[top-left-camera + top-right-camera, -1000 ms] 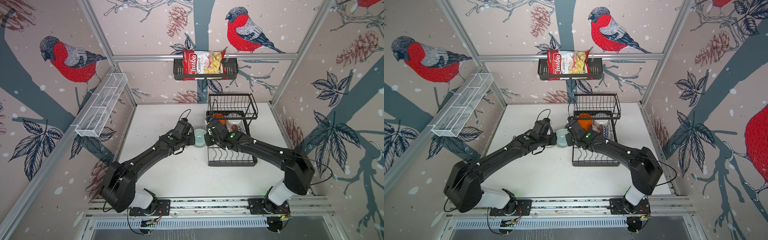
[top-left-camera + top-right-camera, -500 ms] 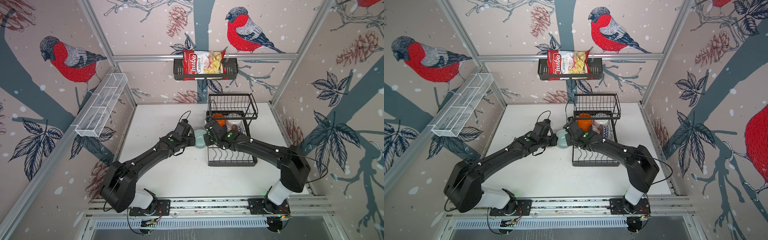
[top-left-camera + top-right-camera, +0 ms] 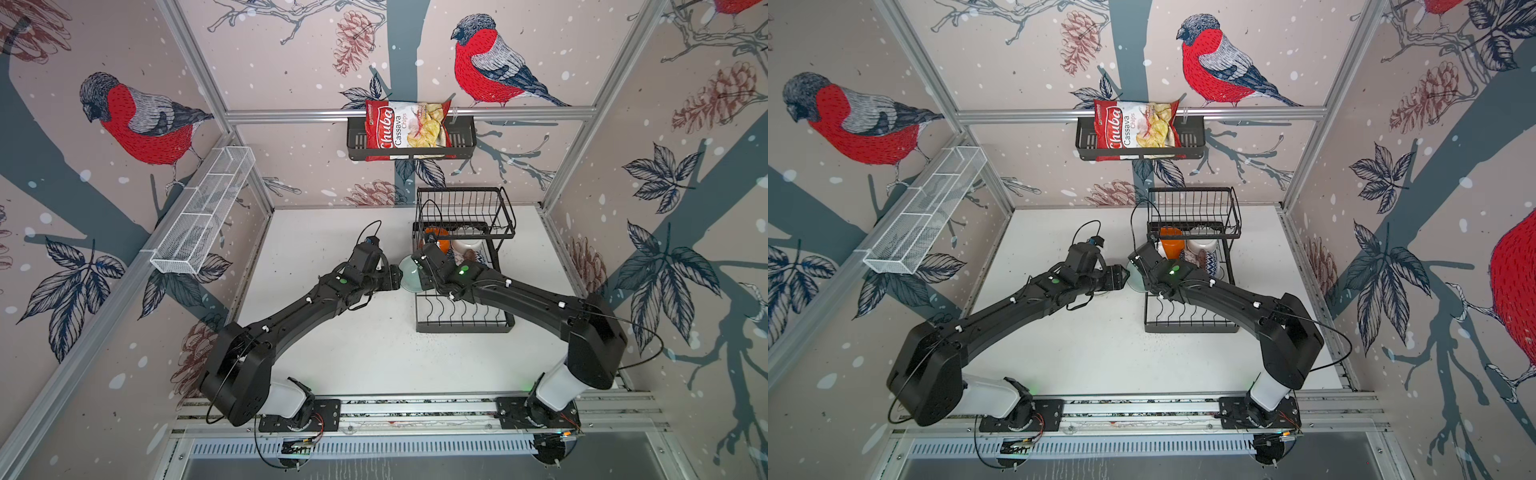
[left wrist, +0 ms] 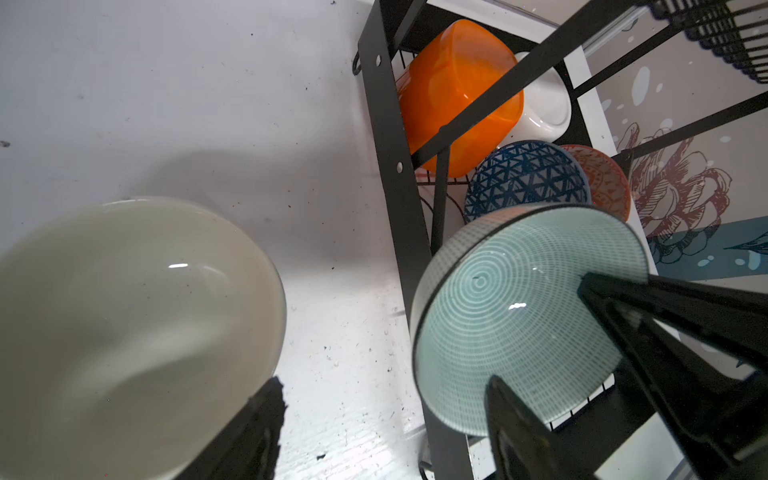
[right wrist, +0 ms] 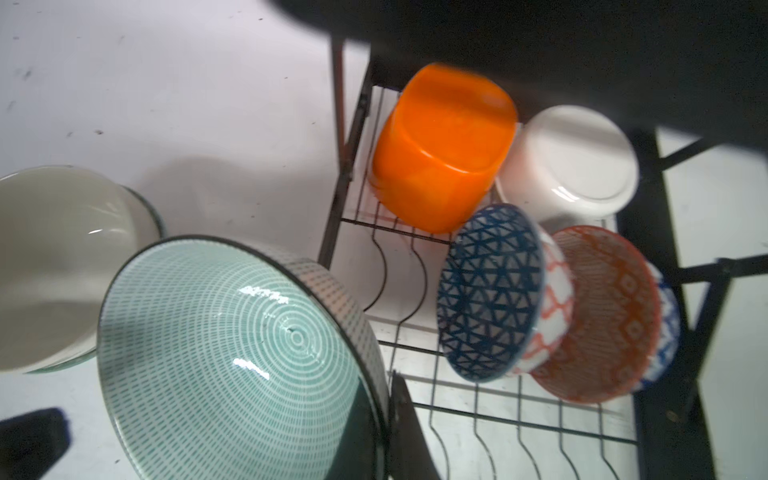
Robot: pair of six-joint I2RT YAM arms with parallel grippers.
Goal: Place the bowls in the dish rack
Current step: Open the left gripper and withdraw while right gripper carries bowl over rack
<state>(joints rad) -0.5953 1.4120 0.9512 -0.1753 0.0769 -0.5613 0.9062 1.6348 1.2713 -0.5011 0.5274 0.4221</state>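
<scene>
1. Cream bowl [image 4: 124, 328]: upright on the table [image 3: 353, 353], leftmost, not loaded. It sits just beside one finger [image 4: 262, 432] of the left claw [image 4: 384, 380], and I see no grip on it.
2. Left claw: jaws apart, nothing between them. Its other finger overlaps the inside of the teal bowl [image 5: 232, 353] in the left wrist view; can't tell if it touches.
3. Teal bowl: off the table, tipped on edge, mouth toward the left claw. It's between the two claws in both top views, right at the left frame of the dish rack [image 3: 464, 328].
4. Right claw [image 5: 388, 386]: pinched on the teal bowl's rim and carrying it.
5. Dish rack: the orange bowl [image 5: 440, 145] and white bowl [image 5: 573, 162] are at the back of the lower tray. The blue-patterned bowl [image 5: 486, 291] and orange-red bowl [image 5: 606, 316] stand in the dividers. Front slots are free.
6. My read: hand-off to the right side, placement is next. The right claw needs to swing the teal bowl over the frame and drop it on edge into a free slot ahead of the blue-patterned bowl. It has to stay clear of the upper tier. The cream bowl is then the left claw's pick.
</scene>
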